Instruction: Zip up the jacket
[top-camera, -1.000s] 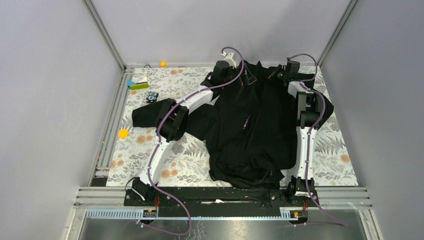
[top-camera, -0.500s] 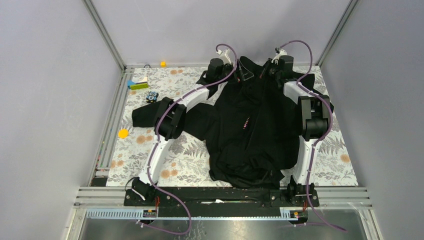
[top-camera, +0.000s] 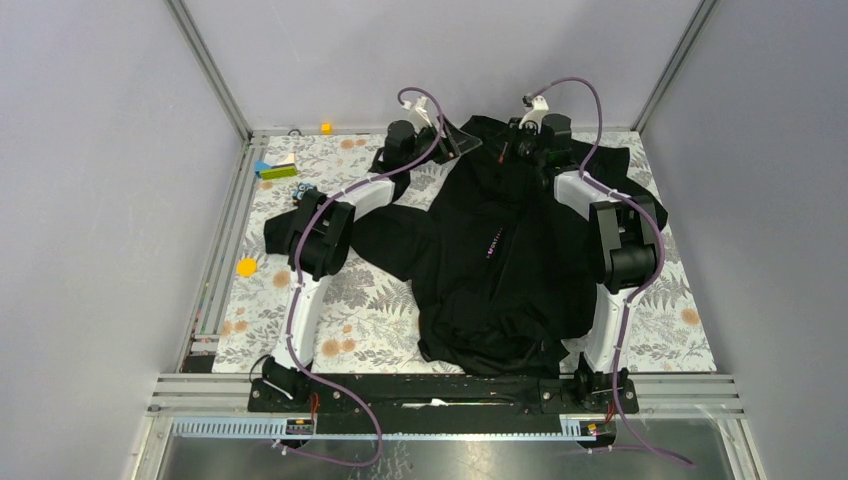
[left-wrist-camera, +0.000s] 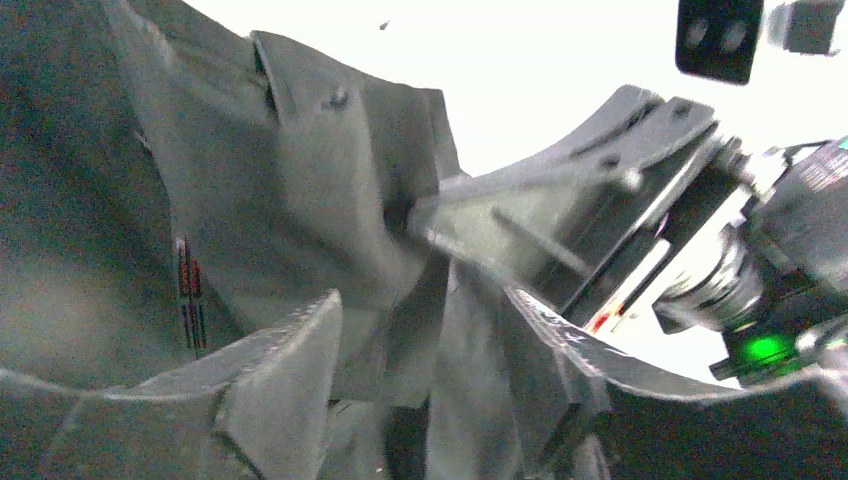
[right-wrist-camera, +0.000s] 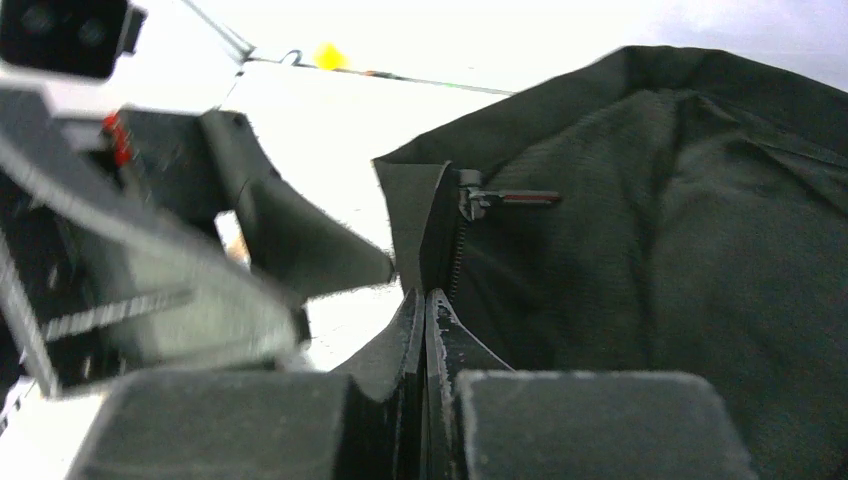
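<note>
The black jacket (top-camera: 500, 250) lies spread over the middle of the table, with tiny coloured marks (top-camera: 492, 241) at mid-chest. Its collar end is lifted at the far edge between both grippers. My left gripper (top-camera: 455, 141) is part open next to a fold of collar fabric (left-wrist-camera: 440, 330). My right gripper (top-camera: 512, 146) is shut on the jacket's front edge (right-wrist-camera: 424, 300), just below the zipper slider and its pull (right-wrist-camera: 500, 198). The right arm's wrist also shows in the left wrist view (left-wrist-camera: 740, 290).
A yellow cube (top-camera: 325, 127) sits on the back rail. A green block (top-camera: 275, 171), a blue piece (top-camera: 261, 165) and a small dark toy (top-camera: 304, 190) lie at the back left. A yellow disc (top-camera: 246, 267) lies left. A sleeve (top-camera: 290, 228) stretches left.
Both grippers have moved toward the back edge and to the left, the right one carrying the collar end up with it. The jacket's top is now held up by the right gripper alone.
</note>
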